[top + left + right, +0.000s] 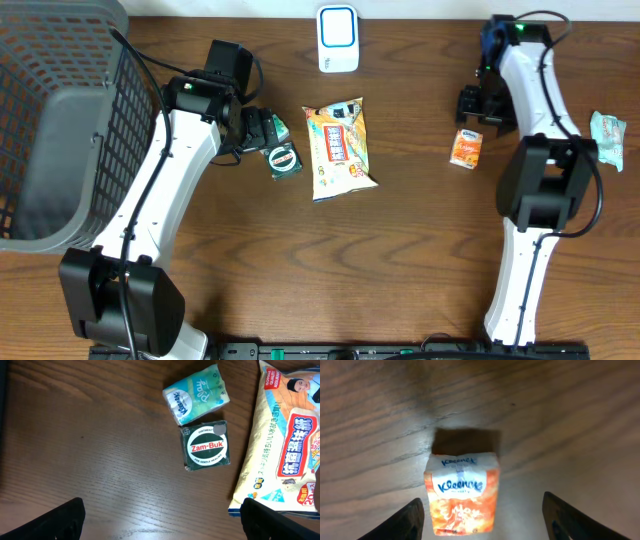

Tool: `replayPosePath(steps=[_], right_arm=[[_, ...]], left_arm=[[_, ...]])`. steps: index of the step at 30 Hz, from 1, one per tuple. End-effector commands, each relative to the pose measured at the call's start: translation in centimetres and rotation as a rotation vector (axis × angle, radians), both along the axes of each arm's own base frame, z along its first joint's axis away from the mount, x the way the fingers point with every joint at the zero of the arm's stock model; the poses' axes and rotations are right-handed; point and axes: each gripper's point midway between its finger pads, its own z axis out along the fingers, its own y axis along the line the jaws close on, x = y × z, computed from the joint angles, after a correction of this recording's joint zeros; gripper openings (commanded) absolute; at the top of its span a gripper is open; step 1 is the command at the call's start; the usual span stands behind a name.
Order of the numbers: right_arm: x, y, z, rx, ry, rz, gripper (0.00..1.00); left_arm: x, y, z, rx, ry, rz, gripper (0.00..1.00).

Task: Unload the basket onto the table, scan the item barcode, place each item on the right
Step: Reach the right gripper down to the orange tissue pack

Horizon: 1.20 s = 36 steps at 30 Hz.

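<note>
An orange Kleenex tissue pack [462,492] lies flat on the wooden table [560,420], at the right in the overhead view [466,148]. My right gripper [485,522] hangs over it, open. The pack sits between the two dark fingers [402,522], nearer the left one, with a clear gap to the right one. My left gripper [162,525] is open over bare wood. A green Zam-Buk box [206,446] and a green Kleenex pack [197,394] lie just ahead of it. A white scanner [338,38] stands at the back centre.
A large yellow wipes packet [340,148] lies mid-table, right beside the left gripper's right finger [280,520]. A grey mesh basket [60,120] fills the left side. A teal packet [607,138] lies at the far right edge.
</note>
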Motion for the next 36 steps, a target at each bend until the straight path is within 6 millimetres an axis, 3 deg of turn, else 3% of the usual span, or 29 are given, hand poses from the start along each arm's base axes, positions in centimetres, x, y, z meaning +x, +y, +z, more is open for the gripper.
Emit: replayPosePath(steps=[1,8,14,20,23,26,32,36], right_arm=[[-0.6,2.4,0.4,0.237,-0.016,0.079,0.66],[-3.1,4.9,-1.8,0.418,0.06,0.098,0.64],[-2.8,10.6,-1.0,0.603,0.037,0.133,0.56],[-2.8,14.4,-1.2,0.539,0.034,0.234,0.63],[-2.4,14.3,-1.4,0.428,0.032,0.231,0.64],[-2.0,13.0,-0.8,0.314,0.025,0.227,0.42],[-0.8,10.2,1.5,0.223,-0.029,0.139,0.42],[-1.1,10.7,2.3,0.286,-0.031,0.153,0.43]], left_arm=[[0.2,0.3,0.3,0.011,-0.008,0.001,0.98],[0.2,0.3,0.3,0.011,-0.008,0.001,0.98],[0.2,0.3,0.3,0.011,-0.008,0.001,0.97],[0.2,0.3,0.3,0.011,-0.008,0.001,0.98],[0.2,0.3,0.3,0.011,-0.008,0.001,0.98],[0.2,0.3,0.3,0.011,-0.008,0.001,0.98],[0.2,0.3,0.3,0.011,-0.008,0.001,0.98],[0.2,0.3,0.3,0.011,-0.008,0.001,0.98]])
